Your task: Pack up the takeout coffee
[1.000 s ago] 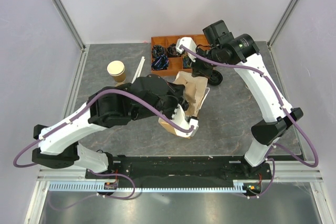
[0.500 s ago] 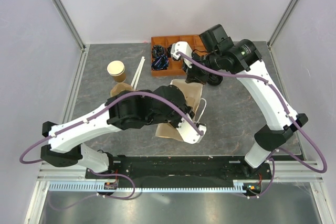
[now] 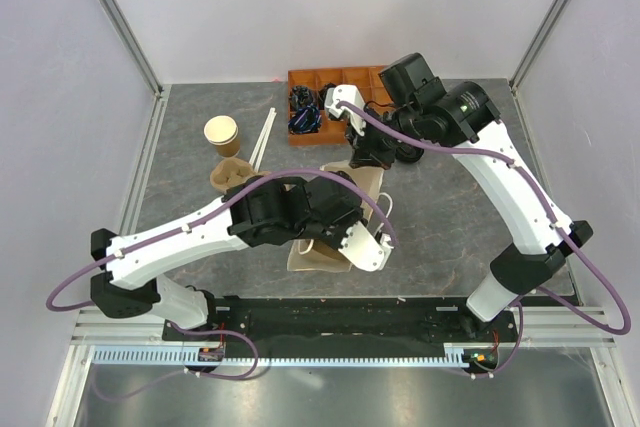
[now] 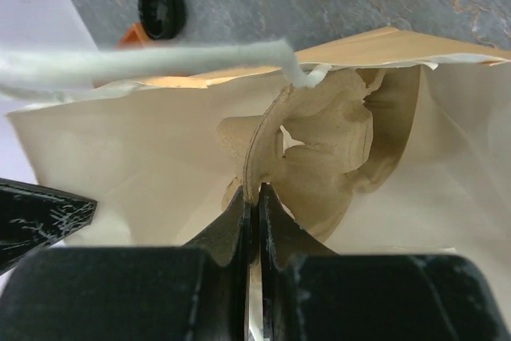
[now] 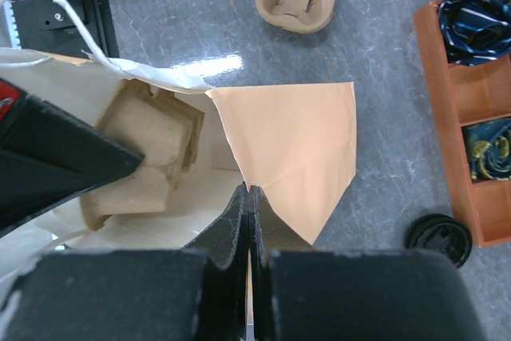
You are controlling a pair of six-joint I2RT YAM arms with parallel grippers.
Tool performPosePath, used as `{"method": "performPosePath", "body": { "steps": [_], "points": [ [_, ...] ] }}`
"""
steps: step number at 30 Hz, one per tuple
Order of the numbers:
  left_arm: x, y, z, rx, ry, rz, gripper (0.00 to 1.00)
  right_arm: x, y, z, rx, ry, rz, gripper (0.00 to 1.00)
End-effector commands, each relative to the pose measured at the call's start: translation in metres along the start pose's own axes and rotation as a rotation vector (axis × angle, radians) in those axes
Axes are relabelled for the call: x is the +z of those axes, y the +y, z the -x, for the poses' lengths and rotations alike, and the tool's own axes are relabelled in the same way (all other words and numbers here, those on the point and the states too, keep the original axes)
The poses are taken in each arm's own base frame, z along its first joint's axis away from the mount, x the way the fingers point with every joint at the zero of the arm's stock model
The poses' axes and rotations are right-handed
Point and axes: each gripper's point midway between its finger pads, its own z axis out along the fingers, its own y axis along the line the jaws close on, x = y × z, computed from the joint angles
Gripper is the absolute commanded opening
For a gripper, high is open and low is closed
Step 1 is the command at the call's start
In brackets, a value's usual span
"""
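The takeout coffee is at the back left. A tan paper bag with white rope handles lies open at mid-table. Its pale inside fills the left wrist view. My left gripper reaches into the bag's mouth, shut on the edge of a moulded cardboard cup carrier. The right wrist view shows that carrier inside the bag. My right gripper is shut on the bag's rim, beside a folded orange-tan flap. In the top view the arms partly hide both grippers.
The coffee's lidless tan cup stands at the back left, with a second cup carrier just in front of it and white sticks beside it. A loose black lid lies next to the orange compartment tray.
My left arm has moved down and nearer, taking the carrier deeper into the bag. The bag has shifted toward the near edge. My right gripper followed left, still on the rim. The second carrier is uncovered.
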Motion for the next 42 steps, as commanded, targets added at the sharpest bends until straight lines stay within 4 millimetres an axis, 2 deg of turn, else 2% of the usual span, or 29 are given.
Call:
{"method": "performPosePath", "body": {
  "steps": [1,8,12,18,21,25,28,30,33,38,39,40,41,42],
  "points": [
    [0.001,0.006,0.002,-0.079,-0.039,0.013,0.02,-0.004,0.013,0.011,0.005,-0.06,0.042,0.0],
    [-0.002,0.015,0.004,-0.071,-0.045,0.025,0.04,0.002,0.023,0.009,0.047,-0.057,0.106,0.0],
    [0.009,0.012,-0.002,-0.091,-0.061,0.018,0.04,0.009,0.031,0.004,0.097,-0.049,0.157,0.0],
    [0.016,0.016,-0.015,-0.129,-0.063,0.028,0.04,0.021,0.024,-0.004,0.113,-0.02,0.14,0.0],
    [0.006,0.017,-0.008,-0.126,-0.106,0.018,0.04,0.021,0.023,0.0,0.121,-0.025,0.145,0.0],
    [-0.024,0.021,0.011,-0.128,-0.214,-0.003,0.04,0.014,0.02,0.007,0.124,-0.032,0.127,0.0],
    [-0.032,0.01,0.015,-0.109,-0.246,-0.044,0.04,0.007,0.02,0.015,0.12,-0.056,0.118,0.0],
    [-0.034,0.004,0.014,-0.104,-0.25,-0.062,0.04,0.009,0.018,0.01,0.124,-0.037,0.107,0.0],
    [-0.028,-0.006,0.011,-0.103,-0.243,-0.089,0.03,0.018,0.017,-0.002,0.126,0.006,0.118,0.0],
    [-0.018,-0.018,0.006,-0.126,-0.227,-0.111,0.03,0.025,0.014,-0.008,0.127,0.03,0.122,0.01],
    [-0.018,-0.017,0.006,-0.129,-0.23,-0.104,0.03,0.027,0.013,-0.01,0.129,0.04,0.119,0.09],
    [-0.015,-0.019,0.005,-0.129,-0.223,-0.112,0.03,0.029,0.011,-0.012,0.131,0.046,0.117,0.13],
    [-0.014,-0.02,0.004,-0.135,-0.219,-0.114,0.03,0.032,0.01,-0.014,0.136,0.058,0.119,0.25],
    [-0.015,-0.02,0.004,-0.135,-0.222,-0.112,0.02,0.033,0.009,-0.017,0.135,0.071,0.115,0.31]
  ]
}}
